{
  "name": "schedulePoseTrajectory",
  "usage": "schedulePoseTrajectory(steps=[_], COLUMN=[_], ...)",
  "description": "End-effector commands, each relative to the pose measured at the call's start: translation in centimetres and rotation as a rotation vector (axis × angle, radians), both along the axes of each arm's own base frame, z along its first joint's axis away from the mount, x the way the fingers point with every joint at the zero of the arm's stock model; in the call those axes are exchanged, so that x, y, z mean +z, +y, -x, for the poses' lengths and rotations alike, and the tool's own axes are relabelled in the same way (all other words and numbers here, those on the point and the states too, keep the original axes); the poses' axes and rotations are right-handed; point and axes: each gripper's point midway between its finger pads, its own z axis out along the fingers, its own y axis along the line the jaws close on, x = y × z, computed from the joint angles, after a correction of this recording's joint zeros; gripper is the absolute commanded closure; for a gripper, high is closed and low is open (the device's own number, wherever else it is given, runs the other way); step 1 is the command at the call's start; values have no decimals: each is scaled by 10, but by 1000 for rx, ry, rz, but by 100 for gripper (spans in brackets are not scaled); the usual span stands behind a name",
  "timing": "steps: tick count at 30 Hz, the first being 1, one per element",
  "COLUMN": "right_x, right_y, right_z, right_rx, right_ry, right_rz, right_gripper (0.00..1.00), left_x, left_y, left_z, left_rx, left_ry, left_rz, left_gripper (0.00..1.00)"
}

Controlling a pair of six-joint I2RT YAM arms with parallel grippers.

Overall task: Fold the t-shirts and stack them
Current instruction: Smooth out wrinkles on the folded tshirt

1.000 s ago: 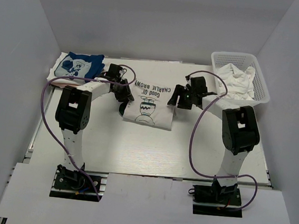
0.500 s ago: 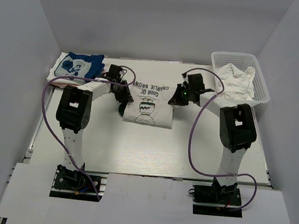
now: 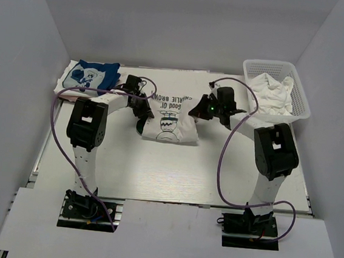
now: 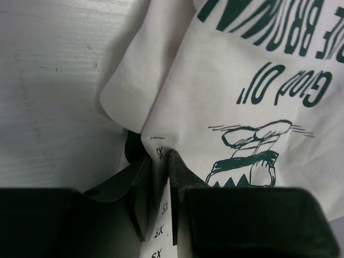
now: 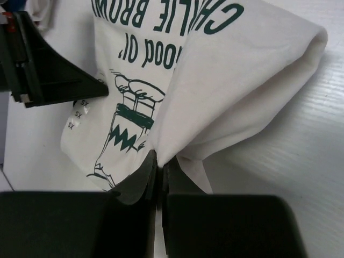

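Charlie Brown t-shirt [image 3: 171, 120] lies mid bench [image 3: 156, 170], partly folded. Left tool [image 4: 159, 177] pinches stickered hem; right tool [image 5: 159, 172] clamps opposite fold. Cloth light, limp, likely sags: best gripped at doubled edges.

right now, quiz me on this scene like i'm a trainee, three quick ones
1. True or false: the right gripper is shut on a fold of the Charlie Brown t-shirt.
2. Where does the blue cartoon-print shirt lie? A) at the far left corner of the table; B) in the basket; C) under the right arm's base.
3. What does the white basket hold?

Key: 1 true. 2 A. 3 crumpled white cloth.
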Motion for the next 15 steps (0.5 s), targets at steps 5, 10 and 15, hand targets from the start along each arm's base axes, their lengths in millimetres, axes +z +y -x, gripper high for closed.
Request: schedulePoseTrajectory(steps=[5,10,15], right_x=[9,-37,-55], right_y=[13,-6,-36], right_z=[11,9,0], right_rx=[26,-53,-168], right_ry=[-30,57,76], right_rz=[-263,-223,-60], right_gripper=[100,100,80], left_x=[12,11,8], left_y=[-5,-4,0], left_z=[-8,-6,-5], left_rx=[-11,-11,-15], left_ry=[-28,-19,-5], left_rz=[32,29,-4], left_gripper=[71,72,68])
